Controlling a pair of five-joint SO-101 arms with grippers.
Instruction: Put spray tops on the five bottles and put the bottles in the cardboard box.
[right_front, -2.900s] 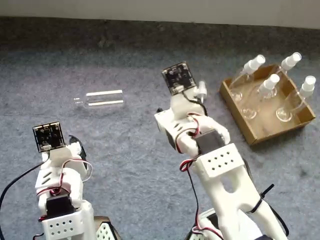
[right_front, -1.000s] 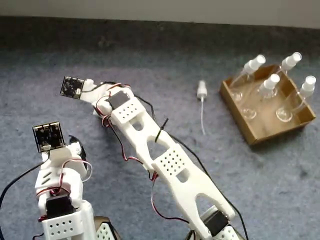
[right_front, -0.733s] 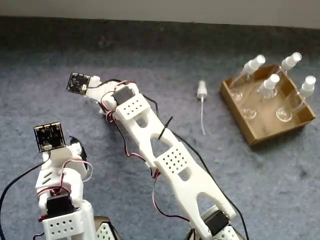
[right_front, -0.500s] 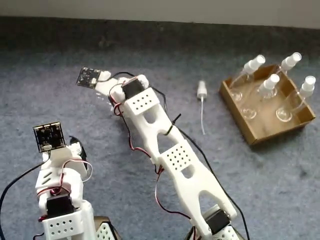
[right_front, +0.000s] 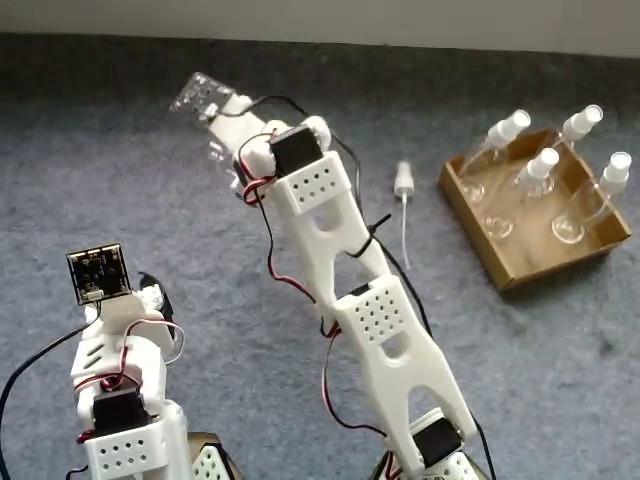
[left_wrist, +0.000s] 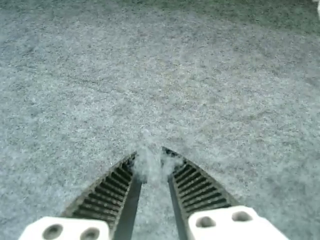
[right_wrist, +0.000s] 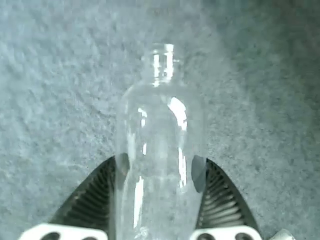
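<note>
High view
- surface (right_front: 200, 260): grey and carpet-like, and it carries everything in the scene.
- cardboard box (right_front: 474, 232): a shallow open tray at the right side of the surface. It is turned at an angle and sits well apart from both arms.
- capped bottles (right_front: 540, 165): 4 clear bottles sit inside the cardboard box. Each wears a white spray top and leans toward the far side.
- loose spray top (right_front: 403, 180): 1 piece lies flat on the surface between the cardboard box and the right arm, near the box but not touching it. Its white head points to the far edge and its thin dip tube trails toward the near edge.
- right arm (right_front: 330, 230): it stretches from the near edge diagonally across the surface, with its wrist over the far left part.
- left arm (right_front: 120, 350): it is folded up at the near left corner, well apart from the box and the loose spray top.

Left wrist view
- left hand (left_wrist: 149, 156): the 2 ribbed fingers are almost together, with a thin slit of surface showing between them. They grip nothing, and bits of pale fluff cling to the tips.

Right wrist view
- right hand (right_wrist: 159, 161): it is clamped on the bare bottle, with 1 ribbed finger pressed against each side of the body.
- bare bottle (right_wrist: 160, 115): clear glass with no spray top, held lengthwise with its open neck pointing away from the hand. The grey surface is behind it, and I cannot tell whether it touches the surface.
</note>
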